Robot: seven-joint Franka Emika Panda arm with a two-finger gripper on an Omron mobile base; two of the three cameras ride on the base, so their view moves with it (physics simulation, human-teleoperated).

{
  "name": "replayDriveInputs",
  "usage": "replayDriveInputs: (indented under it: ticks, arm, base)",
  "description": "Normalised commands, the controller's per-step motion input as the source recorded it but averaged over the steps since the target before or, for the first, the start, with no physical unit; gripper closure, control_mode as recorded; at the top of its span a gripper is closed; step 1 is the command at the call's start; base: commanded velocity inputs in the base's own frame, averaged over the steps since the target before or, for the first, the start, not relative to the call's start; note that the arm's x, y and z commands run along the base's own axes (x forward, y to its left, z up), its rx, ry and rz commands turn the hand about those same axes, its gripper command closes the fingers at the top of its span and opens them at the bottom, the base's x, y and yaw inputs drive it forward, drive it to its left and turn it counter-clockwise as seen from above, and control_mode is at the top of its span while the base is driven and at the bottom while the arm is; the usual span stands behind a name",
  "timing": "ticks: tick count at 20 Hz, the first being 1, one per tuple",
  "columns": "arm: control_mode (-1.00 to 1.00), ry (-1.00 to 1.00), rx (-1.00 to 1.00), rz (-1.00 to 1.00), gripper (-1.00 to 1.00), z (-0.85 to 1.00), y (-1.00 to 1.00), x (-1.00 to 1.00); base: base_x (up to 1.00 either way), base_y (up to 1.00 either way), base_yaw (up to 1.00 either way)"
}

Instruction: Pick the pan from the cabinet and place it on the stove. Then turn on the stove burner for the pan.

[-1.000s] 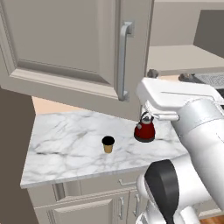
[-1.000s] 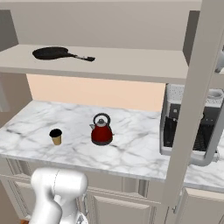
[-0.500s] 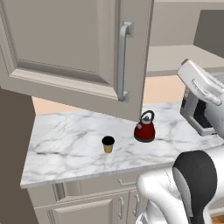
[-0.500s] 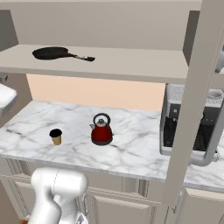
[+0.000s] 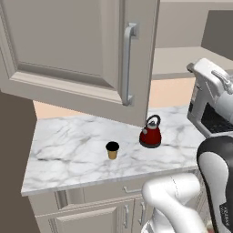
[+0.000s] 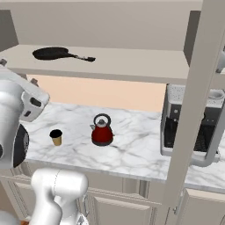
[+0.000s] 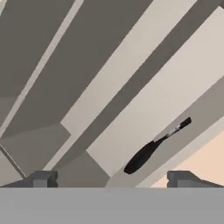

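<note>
The black pan point(image 6: 55, 53) lies on the open cabinet's shelf point(image 6: 132, 66), its long handle pointing right. In the hand view the pan point(image 7: 141, 159) appears edge-on, ahead of the fingers and a little right of centre, some way off. My gripper point(image 7: 113, 179) is open, its two dark fingertips point(image 7: 41, 178) far apart with nothing between them. The taupe cabinet door point(image 5: 73, 50) stands swung open with its metal bar handle point(image 5: 129, 63) facing me. The other door point(image 6: 193, 110) is seen edge-on at the right. The stove lies out of view.
A red kettle point(image 6: 102, 131) and a small brown cup point(image 6: 56, 136) stand on the marble counter point(image 6: 136, 154) below the shelf. A metal-fronted appliance point(image 6: 189, 127) sits at the counter's right end. My white arm point(image 6: 17, 114) rises at the left.
The arm has swung up and away from the kettle, so the hand now points at the shelf. Pan, kettle, cup and door have not moved.
</note>
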Motion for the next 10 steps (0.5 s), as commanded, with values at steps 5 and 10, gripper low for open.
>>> replayDriveInputs:
  ticks: [5,10]
  arm:
    - [-1.0,0.14,0.19,0.27,-1.0,-0.47,-0.02,0.58]
    - [-1.0,0.19,0.13,0.25,-1.0,-0.21,0.04,0.61]
  base:
    - [0.0,0.0,0.0]
    - [0.0,0.0,0.0]
